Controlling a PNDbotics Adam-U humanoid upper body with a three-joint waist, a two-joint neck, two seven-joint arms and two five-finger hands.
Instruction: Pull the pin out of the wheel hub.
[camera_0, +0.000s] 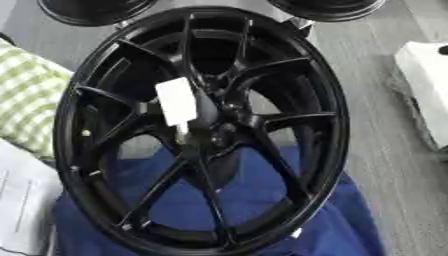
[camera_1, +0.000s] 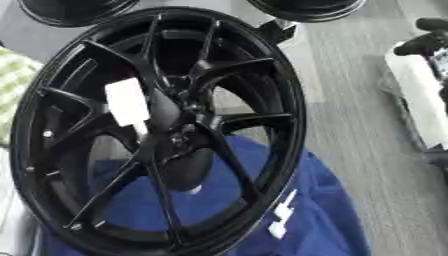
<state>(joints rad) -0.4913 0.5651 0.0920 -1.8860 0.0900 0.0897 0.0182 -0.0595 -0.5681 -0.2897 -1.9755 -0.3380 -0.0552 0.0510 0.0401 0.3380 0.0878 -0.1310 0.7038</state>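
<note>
A large black spoked wheel (camera_0: 201, 130) lies tilted on a blue cloth (camera_0: 350, 225) and fills most of both views. At its hub (camera_0: 210, 125) a white rectangular tag (camera_0: 175, 101) stands out. A short pale stub, apparently the pin (camera_0: 182, 131), shows just under the tag. Dark rounded parts at the right edge of the right eye view look like my right hand (camera_1: 420, 44), resting on a white block well away from the hub. My left hand does not show.
Two more black rims (camera_0: 92, 10) (camera_1: 306, 7) lie at the far edge. A green checked cloth (camera_0: 26, 100) and white sheets (camera_0: 22, 200) are at the left, and a white block (camera_1: 416, 95) at the right. A small white clip (camera_1: 282, 215) sits on the cloth.
</note>
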